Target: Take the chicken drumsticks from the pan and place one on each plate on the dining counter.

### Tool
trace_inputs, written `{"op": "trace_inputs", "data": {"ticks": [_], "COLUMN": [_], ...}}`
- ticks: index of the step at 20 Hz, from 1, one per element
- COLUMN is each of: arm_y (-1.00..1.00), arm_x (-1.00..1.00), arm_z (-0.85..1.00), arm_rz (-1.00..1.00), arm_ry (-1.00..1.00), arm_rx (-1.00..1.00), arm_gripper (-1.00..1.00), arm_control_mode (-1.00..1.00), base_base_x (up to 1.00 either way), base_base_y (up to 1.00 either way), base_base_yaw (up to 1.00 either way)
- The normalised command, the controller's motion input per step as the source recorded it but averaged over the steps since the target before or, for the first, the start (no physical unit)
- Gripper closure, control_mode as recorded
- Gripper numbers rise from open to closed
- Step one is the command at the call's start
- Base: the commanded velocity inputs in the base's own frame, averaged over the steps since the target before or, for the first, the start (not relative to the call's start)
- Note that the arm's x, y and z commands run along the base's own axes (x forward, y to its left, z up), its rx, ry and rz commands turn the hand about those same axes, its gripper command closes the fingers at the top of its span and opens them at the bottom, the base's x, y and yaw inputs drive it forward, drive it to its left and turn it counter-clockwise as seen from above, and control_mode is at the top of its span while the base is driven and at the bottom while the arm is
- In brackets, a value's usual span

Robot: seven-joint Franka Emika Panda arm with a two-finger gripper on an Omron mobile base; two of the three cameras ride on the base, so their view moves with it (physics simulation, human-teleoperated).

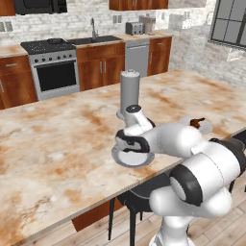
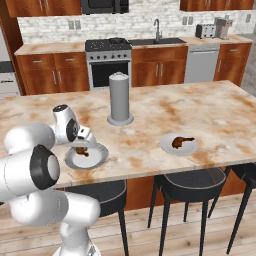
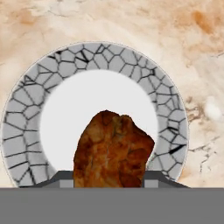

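Observation:
My gripper (image 3: 108, 180) is shut on a reddish-brown chicken drumstick (image 3: 113, 148), which stands between the two fingertips (image 3: 61, 178). Right below it is a pale plate (image 3: 87, 54) with a grey crackle rim, on the dining counter (image 1: 57, 144). In the right base view the gripper (image 2: 82, 146) holds this drumstick (image 2: 81, 150) low over the left plate (image 2: 97, 159); whether they touch is unclear. The other plate (image 2: 170, 147) to the right carries a second drumstick (image 2: 182, 142). A small dark shape on the stove (image 2: 117, 40) may be the pan.
A tall grey cylinder (image 2: 120, 97) on a round base stands on the counter behind the two plates. Black stools (image 2: 192, 182) sit under the counter's near edge. Across the aisle are the stove, sink (image 2: 157, 41) and wooden cabinets.

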Motion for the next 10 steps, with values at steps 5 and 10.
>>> {"op": "trace_inputs", "data": {"ticks": [5, 10], "arm_y": [0.02, 0.0], "arm_x": [0.19, 0.25], "arm_z": [-0.27, -0.22], "arm_rz": [-0.04, -0.04], "arm_ry": [0.0, 0.01], "arm_rx": [0.0, 0.0], "arm_gripper": [1.0, 1.0], "arm_control_mode": [-1.0, -1.0], "base_base_x": [0.0, 0.0], "base_base_y": [0.0, 0.0], "base_base_yaw": [0.0, 0.0]}}
